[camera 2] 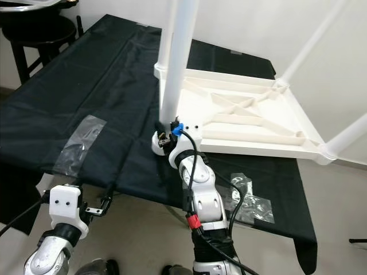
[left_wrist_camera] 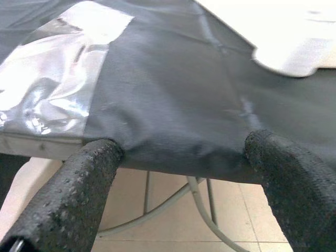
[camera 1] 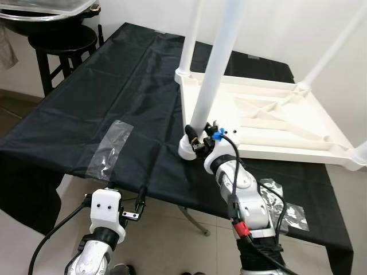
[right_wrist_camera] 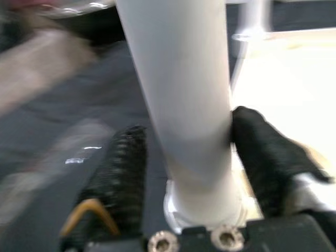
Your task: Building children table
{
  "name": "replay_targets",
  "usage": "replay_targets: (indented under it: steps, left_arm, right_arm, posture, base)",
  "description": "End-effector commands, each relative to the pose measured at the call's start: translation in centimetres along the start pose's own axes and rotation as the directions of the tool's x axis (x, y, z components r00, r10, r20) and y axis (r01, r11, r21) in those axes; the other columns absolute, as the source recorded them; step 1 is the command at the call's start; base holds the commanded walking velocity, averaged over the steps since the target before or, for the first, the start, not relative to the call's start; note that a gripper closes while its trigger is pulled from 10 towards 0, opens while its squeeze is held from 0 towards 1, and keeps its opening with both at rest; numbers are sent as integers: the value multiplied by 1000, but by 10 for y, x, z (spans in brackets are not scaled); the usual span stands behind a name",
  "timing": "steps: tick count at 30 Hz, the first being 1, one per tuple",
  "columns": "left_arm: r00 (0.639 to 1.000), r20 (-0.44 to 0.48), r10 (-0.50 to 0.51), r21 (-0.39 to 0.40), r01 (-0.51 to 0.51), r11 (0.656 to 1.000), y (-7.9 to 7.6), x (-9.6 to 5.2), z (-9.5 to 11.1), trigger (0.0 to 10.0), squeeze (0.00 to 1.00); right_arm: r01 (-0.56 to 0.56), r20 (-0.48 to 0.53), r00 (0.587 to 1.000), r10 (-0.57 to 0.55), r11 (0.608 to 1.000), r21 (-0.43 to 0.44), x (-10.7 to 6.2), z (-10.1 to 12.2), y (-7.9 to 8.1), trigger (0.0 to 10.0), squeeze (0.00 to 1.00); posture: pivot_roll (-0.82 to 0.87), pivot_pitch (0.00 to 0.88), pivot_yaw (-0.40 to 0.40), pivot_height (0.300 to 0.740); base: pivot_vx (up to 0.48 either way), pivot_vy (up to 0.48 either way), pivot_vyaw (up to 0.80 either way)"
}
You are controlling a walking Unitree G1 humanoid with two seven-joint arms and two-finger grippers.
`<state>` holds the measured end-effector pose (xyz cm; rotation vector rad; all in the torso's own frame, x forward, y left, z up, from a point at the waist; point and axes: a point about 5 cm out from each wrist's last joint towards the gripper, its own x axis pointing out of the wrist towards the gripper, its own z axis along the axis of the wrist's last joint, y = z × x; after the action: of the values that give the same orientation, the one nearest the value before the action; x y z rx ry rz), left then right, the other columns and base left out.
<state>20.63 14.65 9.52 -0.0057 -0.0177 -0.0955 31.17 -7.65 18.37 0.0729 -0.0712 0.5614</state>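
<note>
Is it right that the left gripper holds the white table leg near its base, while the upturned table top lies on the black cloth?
Not quite: the right gripper holds the white table leg, as the right wrist view shows. The left gripper hangs open at the black cloth's edge. The table top does lie there.

both arms are jointed silver metal with black cables looped along them. the right arm (camera 1: 246, 200) carries a red connector and a blue clip near the wrist. the left hand (camera 1: 133, 209) sits on a white block with two dark screw holes; its fingers (left_wrist_camera: 68, 199) are black and pebbled.

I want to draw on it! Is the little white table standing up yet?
No, the white table is upside down on the black cloth, legs pointing up.
</note>
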Motion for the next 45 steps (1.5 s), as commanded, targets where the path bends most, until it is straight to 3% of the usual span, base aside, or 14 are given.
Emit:
replay_targets:
  steps: [1,7,10,14,17,25,26,28,39,40,41,43,44,45]
  left_arm:
    - [999,39,-33,-9,33,999,-10,0,6,10000,0]
    - [998,45,-39,-19,40,999,-15,-8,8,10000,0]
    - [998,46,-39,-26,41,999,-19,-20,12,10000,0]
    - [998,45,-36,-30,37,999,-19,-28,15,10000,0]
    - [998,44,-34,-34,35,999,-20,-36,19,10000,0]
    - [999,35,-30,-39,31,999,-20,-51,27,10000,0]
    - [999,31,-31,-39,32,999,-20,-54,28,10000,0]
    - [999,24,-32,-40,33,999,-20,-58,30,10000,0]
    - [999,-1,-45,-43,45,998,-21,-68,36,10000,0]
    - [999,-4,-46,-43,46,998,-21,-68,36,10000,0]
    - [999,-6,-46,-43,46,998,-22,-69,36,10000,0]
    - [999,-6,-46,-43,46,998,-22,-69,36,10000,0]
    - [999,-10,-45,-44,44,998,-22,-70,37,10000,0]
    - [999,-10,-45,-44,44,998,-22,-70,37,10000,0]
  right_arm:
    - [-90,84,992,90,996,-2,2,16,7,10000,1000]
    - [-325,101,938,330,943,-64,-3,41,-12,10000,1000]
    - [-527,-39,849,527,837,-146,-14,56,-41,10000,1000]
    - [-597,-121,802,584,784,-173,-13,64,-59,10000,1000]
    - [-687,-200,726,658,707,-167,-9,76,-71,10000,1000]
    - [-697,-152,716,681,689,-199,16,97,-76,10000,1000]
    - [-711,-155,702,695,677,-188,20,94,-74,10000,114]
    - [-735,-162,678,717,656,-169,24,90,-70,10000,0]
    - [-841,-185,541,820,524,-136,32,89,-58,10000,0]
    - [-846,-184,533,826,514,-141,34,91,-58,9529,0]
    - [-852,-181,522,833,503,-145,35,93,-57,3333,0]
    - [-852,-181,522,833,503,-145,35,93,-57,3333,0]
    - [-864,-174,502,848,481,-150,37,95,-54,0,0]
    - [-864,-174,502,848,481,-150,37,95,-54,0,0]
  posture:
    - [84,119,-150,740]
    - [94,163,-159,740]
    - [113,209,-171,740]
    - [120,231,-172,740]
    - [128,249,-175,740]
    - [154,303,-166,740]
    - [163,319,-158,740]
    - [169,327,-153,740]
    - [187,363,-125,740]
    - [187,364,-124,740]
    - [187,365,-124,740]
    - [187,365,-124,740]
    - [188,367,-125,740]
    - [188,367,-125,740]
  base:
    - [0,0,0]
    - [0,0,0]
    - [0,0,0]
    - [0,0,0]
    - [0,0,0]
    - [0,0,0]
    - [0,0,0]
    - [0,0,0]
    - [0,0,0]
    - [0,0,0]
    - [0,0,0]
    - [0,0,0]
    - [0,0,0]
    - [0,0,0]
